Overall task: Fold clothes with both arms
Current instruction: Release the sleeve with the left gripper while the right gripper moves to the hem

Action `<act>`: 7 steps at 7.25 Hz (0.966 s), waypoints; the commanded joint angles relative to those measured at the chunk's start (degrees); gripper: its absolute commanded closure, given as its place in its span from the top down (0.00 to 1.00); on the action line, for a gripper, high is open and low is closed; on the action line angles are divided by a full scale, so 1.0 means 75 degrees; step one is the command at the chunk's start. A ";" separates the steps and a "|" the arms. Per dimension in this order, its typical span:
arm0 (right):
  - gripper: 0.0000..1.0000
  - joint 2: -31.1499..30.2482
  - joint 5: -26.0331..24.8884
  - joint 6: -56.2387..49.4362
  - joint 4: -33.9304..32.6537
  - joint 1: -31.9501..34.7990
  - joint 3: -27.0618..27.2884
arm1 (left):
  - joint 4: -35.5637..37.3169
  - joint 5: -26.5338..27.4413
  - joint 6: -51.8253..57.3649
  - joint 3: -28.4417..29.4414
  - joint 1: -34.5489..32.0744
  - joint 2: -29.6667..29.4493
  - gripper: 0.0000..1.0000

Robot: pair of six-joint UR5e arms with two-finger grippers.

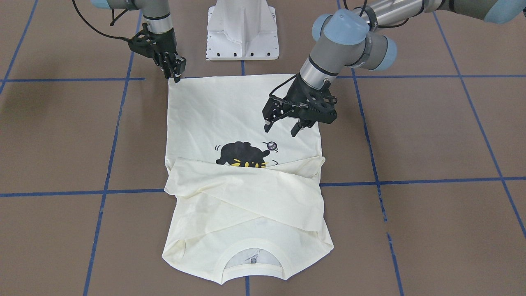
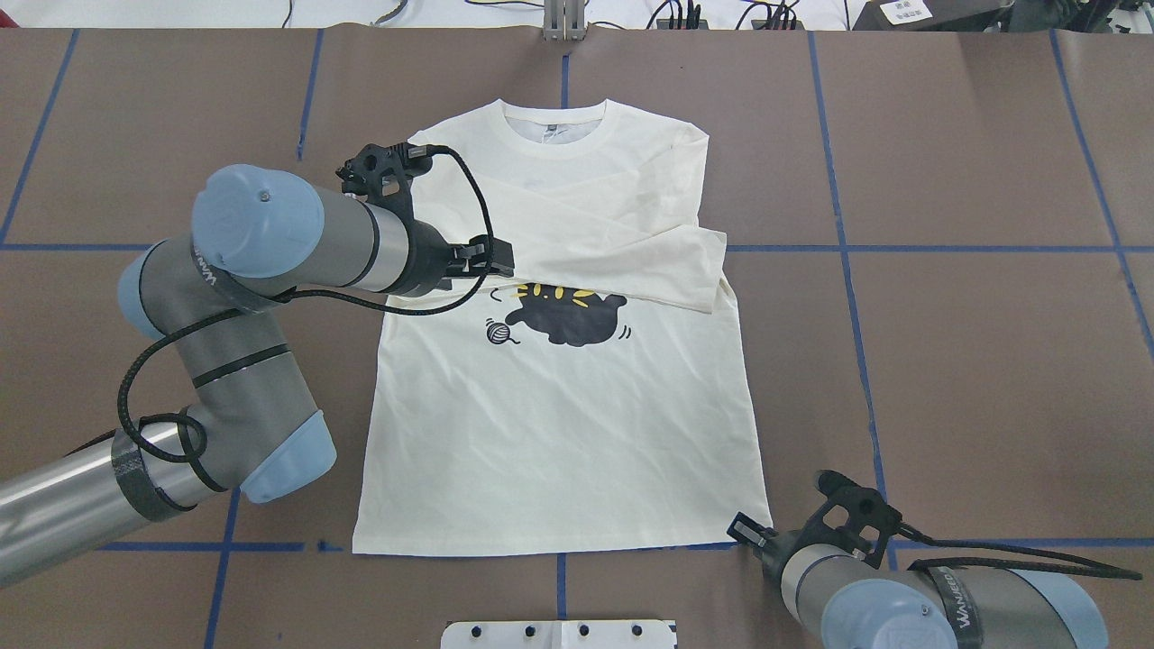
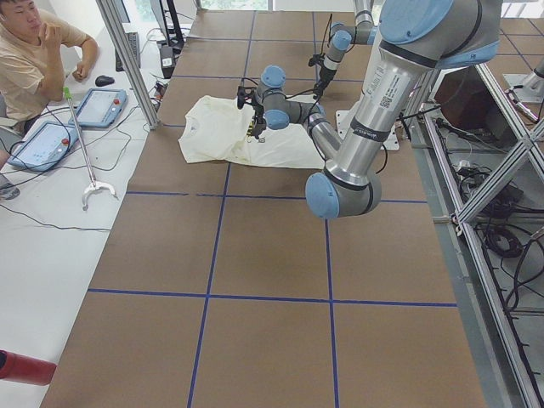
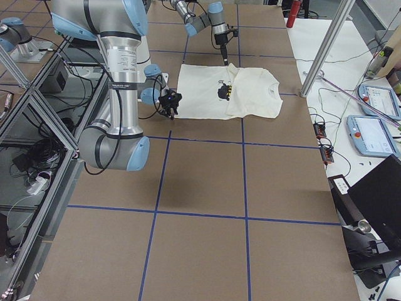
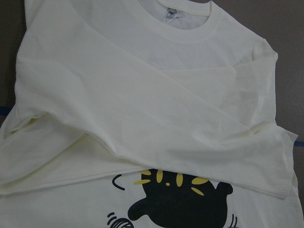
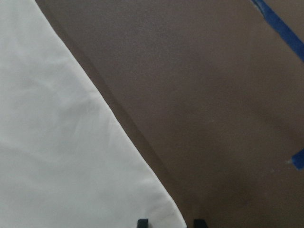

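Observation:
The cream long-sleeved T-shirt point(image 1: 230, 115) lies flat, print side up, with its collar point(image 2: 554, 117) away from the robot. Both sleeves are folded across the chest and partly cover the black cat print point(image 2: 563, 315). My left gripper point(image 1: 281, 129) hovers open over the shirt's body beside the print, with nothing between its fingers. In the left wrist view the crossed sleeves point(image 5: 142, 95) lie between the collar and the cat print. My right gripper point(image 1: 176, 76) points down at a hem corner. In the right wrist view its two fingertips point(image 6: 142, 222) stand apart on either side of that corner point(image 6: 175, 218).
The white pedestal base point(image 1: 242, 33) stands just behind the hem. Blue tape lines point(image 1: 107, 181) cross the brown table. A seated person point(image 3: 34, 51) with tablets point(image 3: 98, 106) is beyond the collar end. Aluminium frame posts point(image 4: 322, 50) stand at that edge.

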 commanded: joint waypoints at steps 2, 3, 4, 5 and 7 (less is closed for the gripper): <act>0.00 -0.0036 0.0016 -0.0016 0.0001 -0.0012 0.0098 | 0.0006 0.0000 -0.0070 0.0023 0.0039 0.0023 0.87; 0.00 -0.0036 0.0027 -0.0016 0.0001 0.0011 0.0214 | 0.0006 0.0000 -0.0198 0.0000 0.0039 0.0024 0.87; 0.00 -0.0036 0.0027 -0.0005 0.0001 0.0011 0.0262 | 0.0041 0.0012 -0.0408 -0.0081 0.0062 0.0012 0.87; 0.00 -0.0024 0.0039 -0.0005 -0.0011 -0.0001 0.0343 | 0.0064 0.0070 -0.1106 -0.0163 0.0271 0.0174 0.87; 0.00 -0.0292 0.0354 -0.0005 -0.0011 -0.0012 0.0694 | 0.0262 0.1003 -0.1708 -0.1386 0.1626 0.1385 0.86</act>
